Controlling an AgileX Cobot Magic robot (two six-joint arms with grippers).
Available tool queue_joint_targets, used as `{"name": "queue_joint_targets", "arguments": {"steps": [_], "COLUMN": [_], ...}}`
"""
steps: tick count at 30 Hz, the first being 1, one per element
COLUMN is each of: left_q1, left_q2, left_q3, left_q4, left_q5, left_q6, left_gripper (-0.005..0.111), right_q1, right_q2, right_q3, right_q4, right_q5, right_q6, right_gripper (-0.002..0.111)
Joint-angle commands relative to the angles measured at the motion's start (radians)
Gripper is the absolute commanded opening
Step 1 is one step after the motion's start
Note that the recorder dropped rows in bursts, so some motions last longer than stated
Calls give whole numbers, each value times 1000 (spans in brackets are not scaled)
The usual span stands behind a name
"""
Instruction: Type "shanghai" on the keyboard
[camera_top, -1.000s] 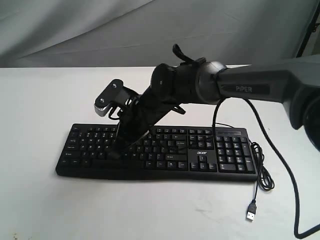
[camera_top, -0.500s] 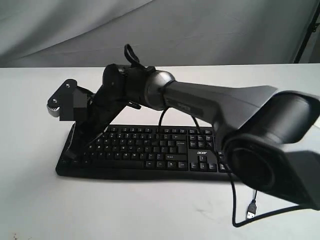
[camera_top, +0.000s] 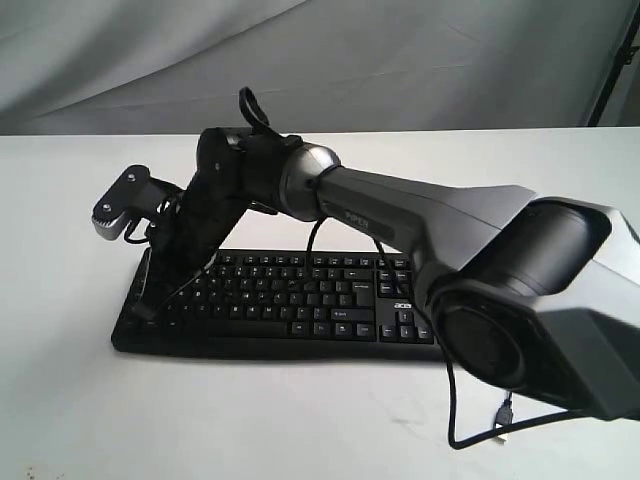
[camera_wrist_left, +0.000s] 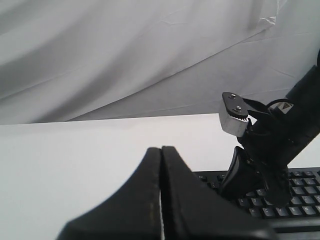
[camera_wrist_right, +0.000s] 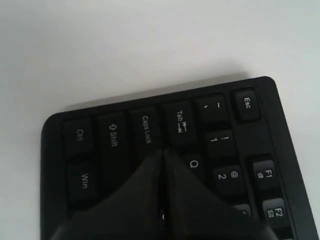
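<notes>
**Right gripper (camera_wrist_right: 162, 152) at the left end of the keyboard (camera_top: 300, 300)**

The keyboard lay flat on the white table (camera_top: 70, 400). The right gripper, its fingers pressed together and holding nothing, pointed down at the keys beside Caps Lock and Tab. The left gripper (camera_wrist_left: 161, 150) — likewise closed and empty — hung apart from the keyboard.

My right claw (camera_wrist_right: 163, 156) looks matt black plastic, like the keyboard (camera_top: 300, 300) with its white legends. My arm shell (camera_top: 400, 212) is smooth black, softly glossy. The desk (camera_top: 80, 400) is smooth matt white; the backdrop cloth (camera_top: 420, 60), creased grey.
</notes>
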Motion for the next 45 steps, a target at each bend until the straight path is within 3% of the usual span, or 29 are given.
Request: {"name": "queue_joint_targets", "arguments": {"steps": [1,14,19,24,33,45], "left_q1": [-6,-6,-6,-6,-6,-6], "left_q2": [-2,-2,-2,-2,-2,-2], "left_q3": [2,2,2,2,2,2], "left_q4": [0,0,0,0,0,0], "left_q5": [-6,-6,-6,-6,-6,-6], "left_q6": [-3,-3,-3,-3,-3,-3], "left_gripper": [0,0,0,0,0,0], "right_q1": [2,2,-27,-100,-161,-161], "right_q2": [-1,-16,-82,-177,-410,-419], "right_q3": [-8,-8,2,181,693,729], "right_q4": [-5,-38,-75,-83,-18,28], "right_q5": [10,25,114,115,-237,-344], "right_q6": [8,6,17,41,7,-47], "right_gripper": [0,0,0,0,0,0]}}
